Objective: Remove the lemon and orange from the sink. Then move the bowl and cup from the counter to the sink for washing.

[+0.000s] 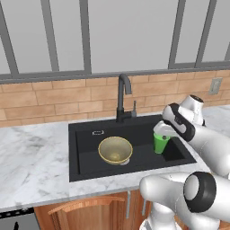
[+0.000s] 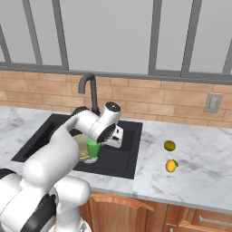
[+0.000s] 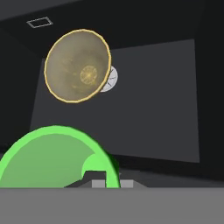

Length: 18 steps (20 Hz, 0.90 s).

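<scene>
The black sink holds the golden-tan bowl, upright near the round drain; the hand view shows the same bowl ahead. My gripper is shut on the rim of the green cup, which is held upright in the air above the sink. The cup is partly hidden behind my arm, and its rim fills the lower left of the hand view. On the counter to the right of the sink lie the orange and the lemon.
The tall black faucet stands behind the basin's middle. Marble counter runs on both sides of the sink. A brick backsplash with a wall socket lies behind, and wooden cabinet fronts sit below.
</scene>
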Tool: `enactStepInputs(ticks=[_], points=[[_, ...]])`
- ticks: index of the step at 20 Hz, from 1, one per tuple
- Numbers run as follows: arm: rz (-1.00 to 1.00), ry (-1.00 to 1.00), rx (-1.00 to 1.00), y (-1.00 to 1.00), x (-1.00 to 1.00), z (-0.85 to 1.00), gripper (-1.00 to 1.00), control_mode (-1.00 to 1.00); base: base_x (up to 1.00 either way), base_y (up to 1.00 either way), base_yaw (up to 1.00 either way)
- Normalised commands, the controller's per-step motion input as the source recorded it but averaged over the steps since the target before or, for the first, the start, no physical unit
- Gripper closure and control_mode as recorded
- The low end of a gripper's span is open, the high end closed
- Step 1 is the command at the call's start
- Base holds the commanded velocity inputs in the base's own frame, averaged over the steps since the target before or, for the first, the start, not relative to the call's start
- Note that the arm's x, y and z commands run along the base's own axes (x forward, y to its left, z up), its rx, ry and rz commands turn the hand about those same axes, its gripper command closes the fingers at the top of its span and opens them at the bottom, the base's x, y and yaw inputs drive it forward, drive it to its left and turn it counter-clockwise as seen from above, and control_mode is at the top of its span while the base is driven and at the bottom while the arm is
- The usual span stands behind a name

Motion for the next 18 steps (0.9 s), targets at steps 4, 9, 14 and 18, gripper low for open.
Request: enactStepInputs(ticks=[4,9,14,18], points=[[0.00,0.00,-0.03,0.00,0.16,-0.22,1.00,-1.00,0.00,0.00,0.00],[0.00,0.00,-0.01,0.00,0.16,-0.20,1.00,-1.00,0.00,0.00,0.00],[0.01,0.00,0.00,0.00,0.13,-0.19,1.00,-1.00,0.00,0.00,0.00],[0.00,0.00,0.00,0.00,0.15,-0.20,1.00,-1.00,0.00,0.00,0.00]])
